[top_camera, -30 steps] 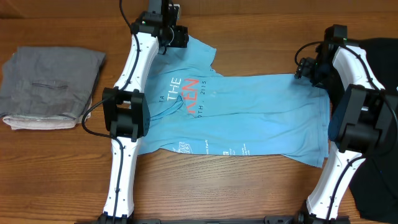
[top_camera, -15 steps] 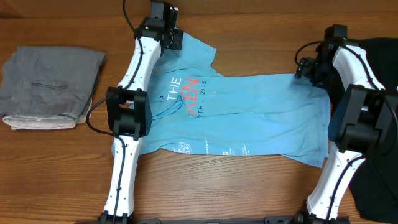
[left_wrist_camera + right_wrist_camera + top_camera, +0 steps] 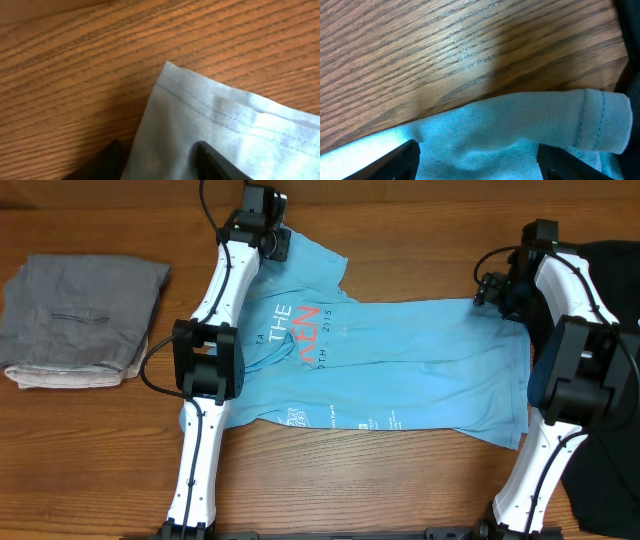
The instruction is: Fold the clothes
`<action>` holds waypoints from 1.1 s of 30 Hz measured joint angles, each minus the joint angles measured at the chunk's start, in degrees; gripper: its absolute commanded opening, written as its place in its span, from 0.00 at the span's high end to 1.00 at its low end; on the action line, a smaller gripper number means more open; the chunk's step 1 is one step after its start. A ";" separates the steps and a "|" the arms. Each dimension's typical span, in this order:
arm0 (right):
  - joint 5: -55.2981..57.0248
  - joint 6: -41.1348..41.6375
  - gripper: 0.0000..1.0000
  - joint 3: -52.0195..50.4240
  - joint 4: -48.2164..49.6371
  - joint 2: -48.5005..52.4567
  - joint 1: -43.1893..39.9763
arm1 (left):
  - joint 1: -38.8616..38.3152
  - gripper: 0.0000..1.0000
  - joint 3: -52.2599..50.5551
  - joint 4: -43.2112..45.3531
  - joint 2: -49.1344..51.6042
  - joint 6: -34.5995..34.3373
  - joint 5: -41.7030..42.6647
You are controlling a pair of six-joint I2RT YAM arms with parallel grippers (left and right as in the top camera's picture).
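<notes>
The clothes in play are a light blue T-shirt (image 3: 400, 370) with dark blue, white and orange-red lettering, lying flat across the table. My left gripper (image 3: 277, 242) is at the shirt's far left sleeve. In the left wrist view its jaws (image 3: 157, 150) stand apart astride the sleeve's stitched corner (image 3: 200, 107), with fabric between them. My right gripper (image 3: 490, 288) is at the far right hem corner. The right wrist view shows it open (image 3: 477, 147), straddling bunched blue cloth beside the rolled hem (image 3: 600, 120).
A folded grey garment (image 3: 80, 320) lies at the left of the wooden table (image 3: 420, 220). A dark garment (image 3: 612, 265) sits at the right edge, behind the right arm. Both arms stretch over the shirt's left and right sides.
The left gripper shifted slightly left over the sleeve corner and its jaws narrowed around the fabric. The right arm and the shirt have stayed put.
</notes>
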 measured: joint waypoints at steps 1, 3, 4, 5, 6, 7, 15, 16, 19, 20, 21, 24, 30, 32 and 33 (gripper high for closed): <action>0.00 0.00 0.20 0.00 0.02 0.00 0.00 | 0.00 0.66 0.09 -0.39 0.00 -0.09 0.13; -0.02 0.02 0.20 0.00 0.00 0.00 0.00 | 0.00 0.74 0.28 -1.11 0.00 0.26 0.48; 0.00 0.00 0.20 0.00 0.00 0.00 0.00 | -0.02 0.78 0.35 -1.36 0.00 0.37 0.55; -0.02 0.00 0.20 0.00 0.00 0.00 0.00 | -0.02 0.82 0.42 -1.64 0.00 0.52 0.66; 0.00 -0.02 0.20 0.00 0.00 0.00 -0.02 | -0.07 0.84 0.50 -2.01 0.00 0.68 0.81; -0.02 -0.02 0.20 0.00 0.02 0.00 0.00 | -0.07 0.90 0.55 -2.40 0.00 0.79 0.94; 0.04 0.11 0.68 0.00 0.52 0.00 -0.02 | -0.07 0.96 1.68 -6.12 0.00 1.29 1.01; -0.02 0.33 0.77 0.00 0.61 0.02 -0.02 | -0.07 0.96 2.19 -7.13 0.00 1.29 0.90; 0.00 0.48 0.96 -0.02 1.01 0.04 -0.02 | 0.00 0.96 3.48 -10.64 0.00 1.29 0.85; 0.02 0.26 0.96 -0.02 1.18 0.07 -0.02 | 0.04 0.96 4.07 -12.09 0.00 1.29 0.83; 0.02 0.33 0.96 -0.02 1.27 0.11 -0.02 | 0.07 0.96 4.63 -13.57 0.02 1.16 0.66; 0.02 0.02 0.72 -0.02 1.51 0.22 -0.02 | 0.28 0.96 6.67 -17.90 0.11 0.13 -0.09; -0.02 0.15 0.50 -0.02 1.31 0.24 0.00 | 1.16 0.96 13.27 -21.94 0.11 -2.36 -0.61; -0.07 0.85 0.49 0.20 0.44 0.24 0.02 | 1.18 0.96 14.58 -22.64 0.09 -2.67 -0.61; 0.02 1.38 0.49 0.42 -0.26 0.24 0.02 | 1.18 0.96 14.75 -23.06 0.09 -2.84 -0.61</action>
